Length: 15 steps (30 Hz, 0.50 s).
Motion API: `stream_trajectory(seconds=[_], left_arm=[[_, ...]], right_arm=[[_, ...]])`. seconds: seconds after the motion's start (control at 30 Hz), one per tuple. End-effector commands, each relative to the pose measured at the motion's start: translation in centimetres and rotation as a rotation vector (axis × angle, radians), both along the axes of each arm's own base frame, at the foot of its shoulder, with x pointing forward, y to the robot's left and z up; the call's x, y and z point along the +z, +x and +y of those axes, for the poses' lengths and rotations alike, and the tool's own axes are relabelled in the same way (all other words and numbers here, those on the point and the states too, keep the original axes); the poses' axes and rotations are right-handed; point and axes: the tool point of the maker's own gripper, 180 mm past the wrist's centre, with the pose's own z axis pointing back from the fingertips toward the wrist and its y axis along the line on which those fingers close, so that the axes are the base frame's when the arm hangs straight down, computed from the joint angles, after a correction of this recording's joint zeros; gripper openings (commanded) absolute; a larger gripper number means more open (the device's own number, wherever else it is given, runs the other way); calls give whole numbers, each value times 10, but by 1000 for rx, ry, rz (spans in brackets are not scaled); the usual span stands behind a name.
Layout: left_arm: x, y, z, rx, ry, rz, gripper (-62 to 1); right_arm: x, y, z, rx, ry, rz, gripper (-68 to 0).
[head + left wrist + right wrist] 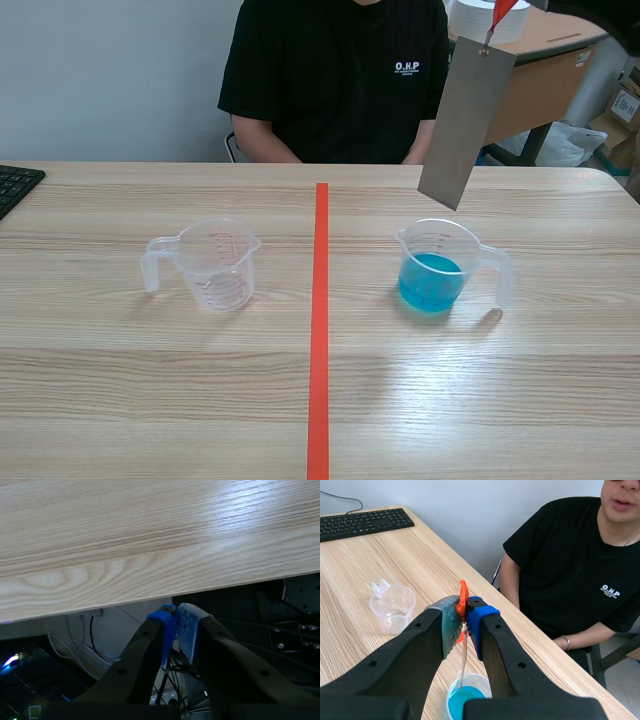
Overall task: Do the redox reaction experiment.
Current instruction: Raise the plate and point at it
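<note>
Scene view, sheet: metal sheet (467,120), grey and flat, hangs tilted in the air from an orange-red tab (503,12) at its upper end. Its lower corner is above the measuring cup of blue liquid (440,268) and not in the liquid.
Scene view, cups: the measuring cup of blue liquid stands on the bench (150,380) right of the tape line (319,330). The empty measuring cup (212,262) stands left of the line, well apart from it, and both handles point outward.
Scene view, arm: right arm (600,12) crosses the upper right corner, above the tab.
Scene view, surroundings: a keyboard (15,185) corner lies at the bench's left side, and a person (335,80) in a black T-shirt sits across.
Left wrist view, left claw: left claw (176,625) is narrow, its blue and grey pads pressed together on nothing. It sits off the bench's edge, with cables (92,645) beneath.
Right wrist view, right claw: right claw (462,612) is clamped on the orange-red tab. The metal sheet shows edge-on as a thin line that hangs under the claw toward the measuring cup of blue liquid. The empty measuring cup is ahead, beside one finger, the keyboard is farther off, and the person is seated beyond the bench.
</note>
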Motion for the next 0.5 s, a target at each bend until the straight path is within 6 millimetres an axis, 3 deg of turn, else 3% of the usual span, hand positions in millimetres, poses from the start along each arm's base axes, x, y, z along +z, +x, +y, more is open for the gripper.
stream_trajectory(seconds=[0.0, 0.27, 0.47], left_arm=[[2, 7, -4, 3, -14, -31, -562], [-18, 3, -5, 35, -32, 1, -562], [-22, -1, -5, 42, -37, 13, -562]], right_arm=[[8, -2, 6, 30, -9, -29, -658], [8, -4, 23, 86, -10, -30, -658], [17, -5, 41, 145, -6, -61, -658]])
